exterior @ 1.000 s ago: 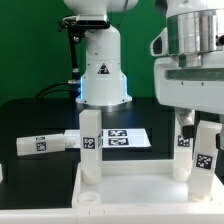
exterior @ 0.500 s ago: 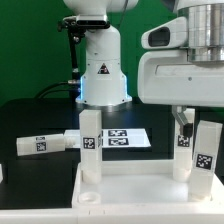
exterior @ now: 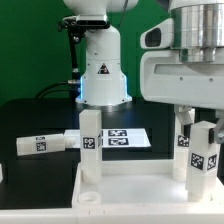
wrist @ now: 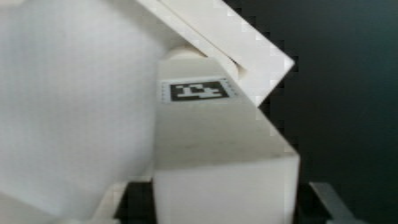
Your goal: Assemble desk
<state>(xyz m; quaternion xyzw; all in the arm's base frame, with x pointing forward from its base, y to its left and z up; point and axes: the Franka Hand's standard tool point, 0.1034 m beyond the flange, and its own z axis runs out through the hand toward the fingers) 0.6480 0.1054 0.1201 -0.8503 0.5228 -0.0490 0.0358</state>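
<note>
The white desk tabletop (exterior: pixel 130 172) lies at the front with its rim up. One leg (exterior: pixel 90 140) stands upright in its left corner socket and another (exterior: pixel 183 140) at the exterior view's right. My gripper (exterior: pixel 200 128) comes down from above at the right and is shut on a third tagged leg (exterior: pixel 203 155), which stands upright at the tabletop's right corner. In the wrist view this leg (wrist: pixel 214 150) fills the space between my dark fingers (wrist: pixel 139 205), with the tabletop (wrist: pixel 71 100) beside it. A fourth leg (exterior: pixel 45 143) lies loose on the black table.
The marker board (exterior: pixel 125 138) lies flat behind the tabletop. The white robot base (exterior: pixel 103 70) stands at the back. The table is black, with a green wall behind it.
My hand has turned about its vertical axis over the right corner. The held leg shifted slightly towards the exterior view's left. The other legs and the tabletop have not moved.
</note>
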